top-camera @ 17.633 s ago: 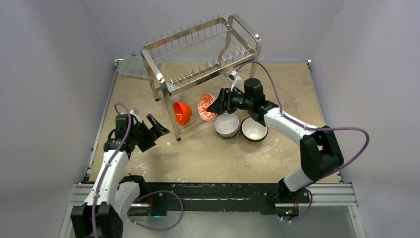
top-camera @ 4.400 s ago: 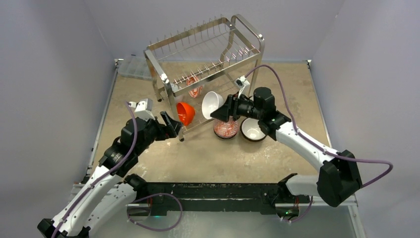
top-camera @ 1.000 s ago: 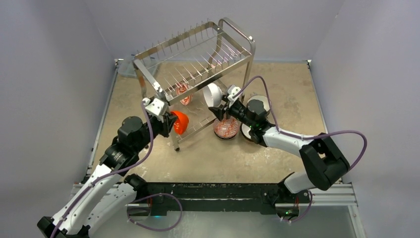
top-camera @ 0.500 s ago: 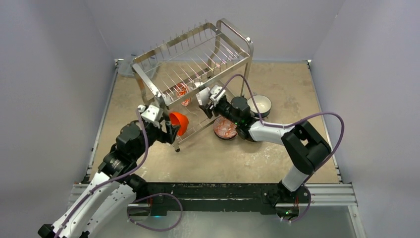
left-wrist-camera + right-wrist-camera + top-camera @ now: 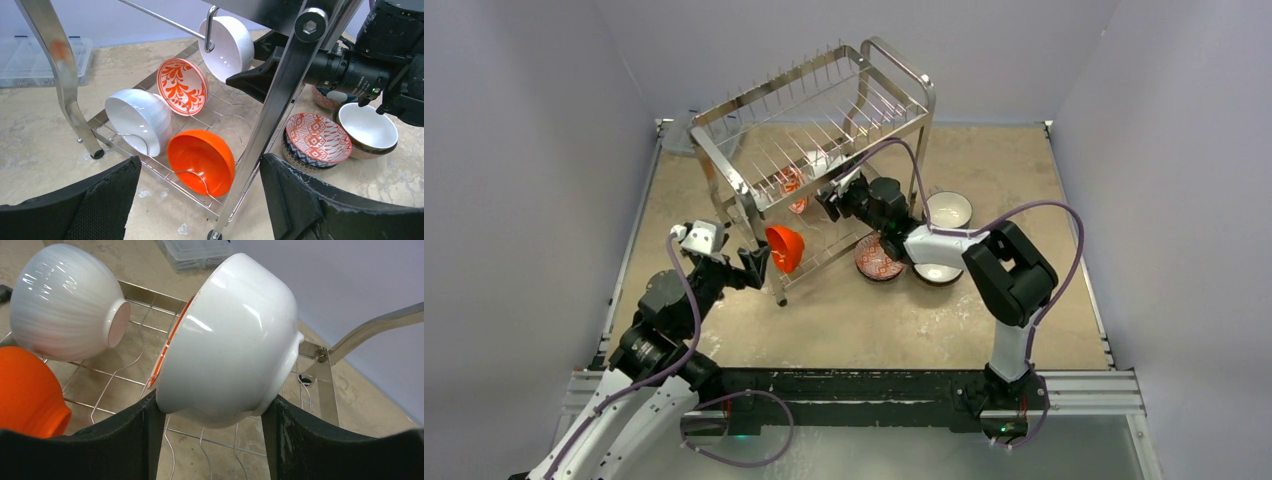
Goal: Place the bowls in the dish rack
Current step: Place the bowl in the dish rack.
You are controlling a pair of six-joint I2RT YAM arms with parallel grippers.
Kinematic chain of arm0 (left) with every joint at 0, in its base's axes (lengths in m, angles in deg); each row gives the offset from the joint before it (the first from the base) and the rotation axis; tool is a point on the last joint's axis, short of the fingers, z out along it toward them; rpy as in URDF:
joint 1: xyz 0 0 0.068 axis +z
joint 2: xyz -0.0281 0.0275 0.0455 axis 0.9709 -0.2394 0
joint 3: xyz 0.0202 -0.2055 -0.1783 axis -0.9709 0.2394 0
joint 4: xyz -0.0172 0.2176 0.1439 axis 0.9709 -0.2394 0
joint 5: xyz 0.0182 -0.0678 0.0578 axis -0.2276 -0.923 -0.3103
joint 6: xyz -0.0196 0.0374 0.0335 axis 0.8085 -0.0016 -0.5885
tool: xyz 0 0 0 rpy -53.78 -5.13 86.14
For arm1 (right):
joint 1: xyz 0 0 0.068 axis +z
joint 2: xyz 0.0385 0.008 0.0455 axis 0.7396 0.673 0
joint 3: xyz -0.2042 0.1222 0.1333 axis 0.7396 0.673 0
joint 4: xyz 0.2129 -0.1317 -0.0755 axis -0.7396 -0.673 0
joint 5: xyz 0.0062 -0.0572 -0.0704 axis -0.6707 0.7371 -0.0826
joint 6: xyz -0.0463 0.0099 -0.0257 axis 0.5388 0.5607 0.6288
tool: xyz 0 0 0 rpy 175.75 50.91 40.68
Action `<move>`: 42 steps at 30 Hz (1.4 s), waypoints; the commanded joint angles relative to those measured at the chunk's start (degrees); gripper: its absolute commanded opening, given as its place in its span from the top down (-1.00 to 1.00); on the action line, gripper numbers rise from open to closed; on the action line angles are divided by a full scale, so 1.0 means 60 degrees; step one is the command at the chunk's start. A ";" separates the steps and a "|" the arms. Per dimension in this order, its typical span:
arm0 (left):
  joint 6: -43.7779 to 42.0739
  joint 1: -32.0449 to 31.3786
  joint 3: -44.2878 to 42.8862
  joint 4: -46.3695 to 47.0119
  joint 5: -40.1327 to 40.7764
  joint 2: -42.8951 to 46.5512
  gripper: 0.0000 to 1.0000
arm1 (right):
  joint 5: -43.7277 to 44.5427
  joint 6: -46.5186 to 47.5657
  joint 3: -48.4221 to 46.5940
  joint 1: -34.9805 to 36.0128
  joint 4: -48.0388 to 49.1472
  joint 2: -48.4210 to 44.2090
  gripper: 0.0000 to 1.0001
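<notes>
1. Four bowls are at the lower tier of the shiny two-tier stainless steel wire dish rack [image 5: 270, 115]. A white ribbed ceramic bowl [image 5: 135, 120], a red floral ceramic bowl [image 5: 182, 86] and a bright orange ceramic bowl [image 5: 200, 160] stand on edge among its prongs. A glossy white ceramic bowl [image 5: 225, 340] fills the centre of the right wrist view, above the wires.
2. The right gripper [image 5: 212, 407] is clamped on the glossy white ceramic bowl, with one black finger on each side of its lower wall. Whether the bowl touches the wires, I cannot tell.
3. The left gripper [image 5: 200, 200] is spread wide and holds nothing, at the rack's lower-left corner in the top view.
4. More than three bowls, some of them stacked, sit on the beige desk [image 5: 844, 310], right of the rack, among them a red-and-white patterned bowl [image 5: 879, 262], an upper dark-sided white bowl [image 5: 951, 210] and a lower dark-sided white bowl [image 5: 936, 273].
5. Glazed ceramic is probably stiff, weighty for its size and slippery, and it may chip against steel. A pinch across the rim wall, one finger inside and one outside, looks the surest hold. The rack may slide if pushed.
6. In all there are more than seven bowls, one rack, two grippers and one clear plastic compartment box [image 5: 40, 60].
</notes>
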 commanded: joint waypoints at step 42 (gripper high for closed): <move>-0.0101 0.0042 0.0050 0.0199 -0.0087 -0.0466 -0.72 | 0.1347 0.0536 -0.3950 -0.0022 -0.2388 0.3039 1.00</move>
